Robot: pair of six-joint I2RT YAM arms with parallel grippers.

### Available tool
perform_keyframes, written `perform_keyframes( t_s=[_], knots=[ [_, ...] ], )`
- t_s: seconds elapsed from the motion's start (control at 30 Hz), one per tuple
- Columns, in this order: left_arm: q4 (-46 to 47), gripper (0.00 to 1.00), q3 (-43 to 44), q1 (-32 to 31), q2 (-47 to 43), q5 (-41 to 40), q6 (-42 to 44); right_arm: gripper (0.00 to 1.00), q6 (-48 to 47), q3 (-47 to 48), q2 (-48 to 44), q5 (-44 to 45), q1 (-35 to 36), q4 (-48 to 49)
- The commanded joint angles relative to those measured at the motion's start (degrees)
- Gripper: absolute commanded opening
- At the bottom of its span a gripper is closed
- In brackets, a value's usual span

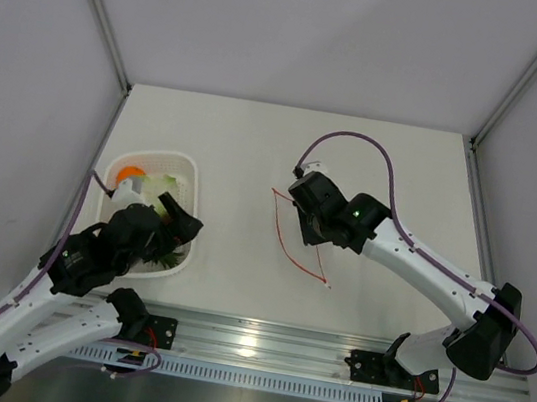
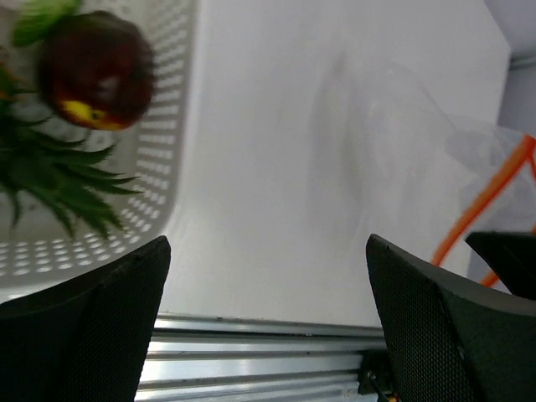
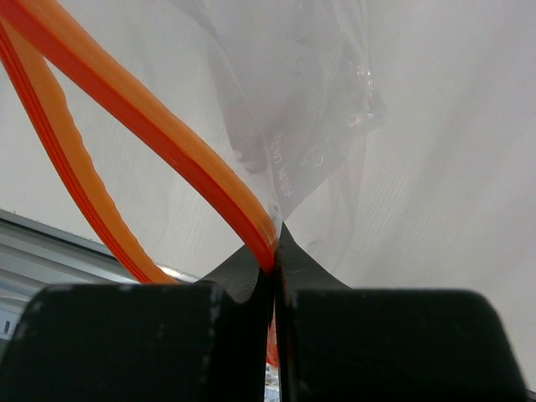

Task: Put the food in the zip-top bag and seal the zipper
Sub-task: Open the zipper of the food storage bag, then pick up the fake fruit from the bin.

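Clear zip-top bag, print illegible

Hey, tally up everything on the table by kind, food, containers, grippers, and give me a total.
Toy food: 4 (orange fruit, leafy vegetable, dark red piece, pineapple)
white basket: 1
zip-top bag: 1
Grippers: 2 (left gripper, right gripper)
Total: 8
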Motion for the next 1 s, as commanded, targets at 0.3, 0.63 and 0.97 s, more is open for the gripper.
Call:
perform_keyframes(
  t_s=[0.3,0.63,0.97],
  knots=[
    [-14.2,1.00,0.7,20.6,0.1,1.8,-2.7,0.00,-1.0,1.1,-0.3,0.9,0.5,0.0],
    [-12.9,1.00,-4.0,26.2,5.5,3.8,-9.8,0.00,-1.2,0.5,-0.3,1.7,0.5,-0.4],
    [-11.9,0.99,-4.1,29.0,11.2,4.1,-14.0,0.00,-1.1,-0.7,-0.2,1.6,0.4,0.1]
  ],
)
